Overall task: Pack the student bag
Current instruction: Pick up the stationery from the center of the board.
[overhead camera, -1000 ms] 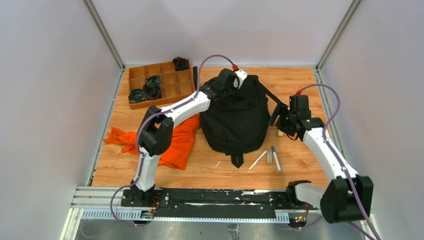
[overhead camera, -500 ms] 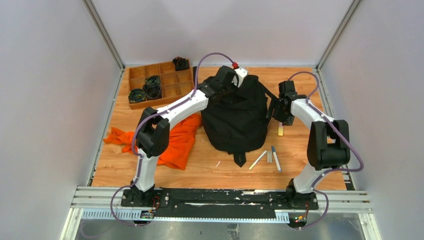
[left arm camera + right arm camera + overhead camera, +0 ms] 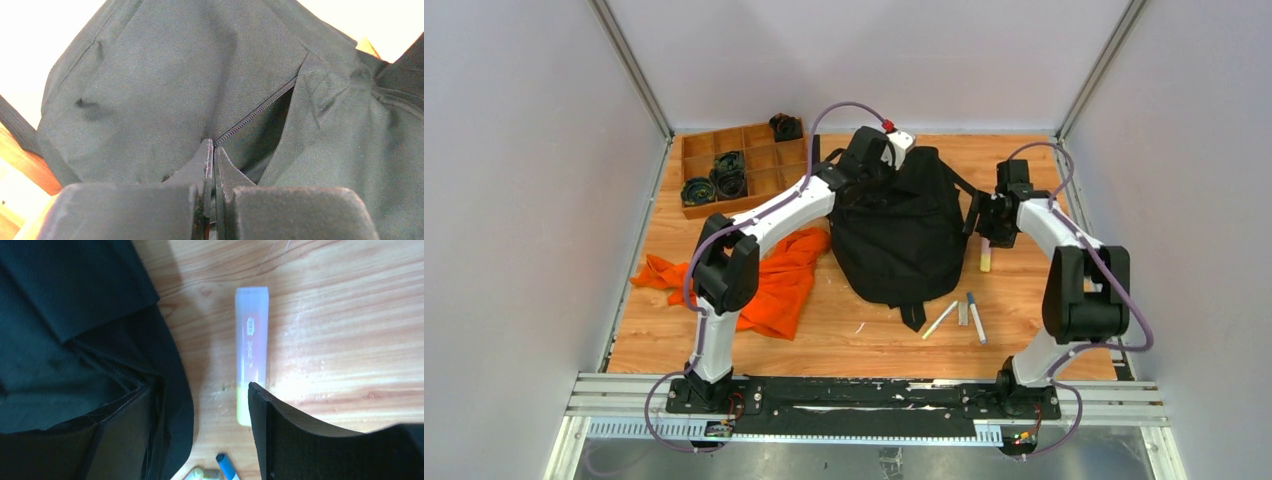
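Student bag (image 3: pixel 894 240) of soft black twill, left gripper (image 3: pixel 214 150) closed at its zipper (image 3: pixel 260 107) coil, right gripper (image 3: pixel 200 390) wide apart

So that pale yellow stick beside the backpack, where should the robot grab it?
Across its middle, coming straight down from above. The stick lies flat on the table with long straight sides, so a finger fits down each side. The backpack lies close on one side, leaving that finger little room.
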Available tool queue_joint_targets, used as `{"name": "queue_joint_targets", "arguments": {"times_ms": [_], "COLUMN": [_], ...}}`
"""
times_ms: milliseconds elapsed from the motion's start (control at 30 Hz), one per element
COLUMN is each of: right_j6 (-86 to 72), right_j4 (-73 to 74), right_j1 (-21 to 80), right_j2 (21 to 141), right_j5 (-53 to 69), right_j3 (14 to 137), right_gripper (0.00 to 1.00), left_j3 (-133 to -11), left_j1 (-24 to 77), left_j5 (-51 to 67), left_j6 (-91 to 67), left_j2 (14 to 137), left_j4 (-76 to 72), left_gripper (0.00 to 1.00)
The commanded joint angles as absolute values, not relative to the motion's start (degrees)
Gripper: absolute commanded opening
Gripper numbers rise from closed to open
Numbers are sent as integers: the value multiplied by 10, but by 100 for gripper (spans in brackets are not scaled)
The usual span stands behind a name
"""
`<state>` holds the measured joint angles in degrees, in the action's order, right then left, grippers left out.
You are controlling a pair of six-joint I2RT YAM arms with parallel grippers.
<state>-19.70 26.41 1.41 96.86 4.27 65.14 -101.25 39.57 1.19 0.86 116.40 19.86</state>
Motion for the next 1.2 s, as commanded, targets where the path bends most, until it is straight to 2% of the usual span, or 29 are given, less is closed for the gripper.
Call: {"name": "queue_joint_targets", "arguments": {"times_ms": [0,133,267,467,633,733,833,933,1067,1100,1167], "right_j6": [-181,-181,-192,-182,-166,-165,-166,-167,-175,-177,-182], "right_j4": [274,285,285,307,318,318,313,311,302,300,300], "right_j1": [5,5,-14,-23,-23,-24,-24,-24,-25,-25,-25], "right_j2": [877,833,832,908,981,1016,1035,1042,993,968,911], "right_j5": [98,77,5,-35,10,16,15,17,18,20,34], "right_j3": [638,637,624,640,671,678,675,671,646,637,623], "right_gripper": [72,74,74,74,73,69,60,40,6,0,0], "left_j3": [-1010,-1008,-1007,-1009,-1023,-1034,-1025,-1014,-1020,-1022,-1023], "left_j1": [387,387,386,382,372,363,363,363,362,362,361], "left_j5": [14,14,19,15,13,37,46,51,52,52,55], "left_j6": [3,3,-15,-23,-19,-32,-37,-41,-37,-37,-40], "left_j2": [1136,1137,1129,1112,1123,1130,1122,1118,1126,1127,1128], "left_j4": [193,190,190,183,182,191,182,173,177,180,181], "left_gripper": [0,0,0,0,0,0,0,0,0,0,0]}}
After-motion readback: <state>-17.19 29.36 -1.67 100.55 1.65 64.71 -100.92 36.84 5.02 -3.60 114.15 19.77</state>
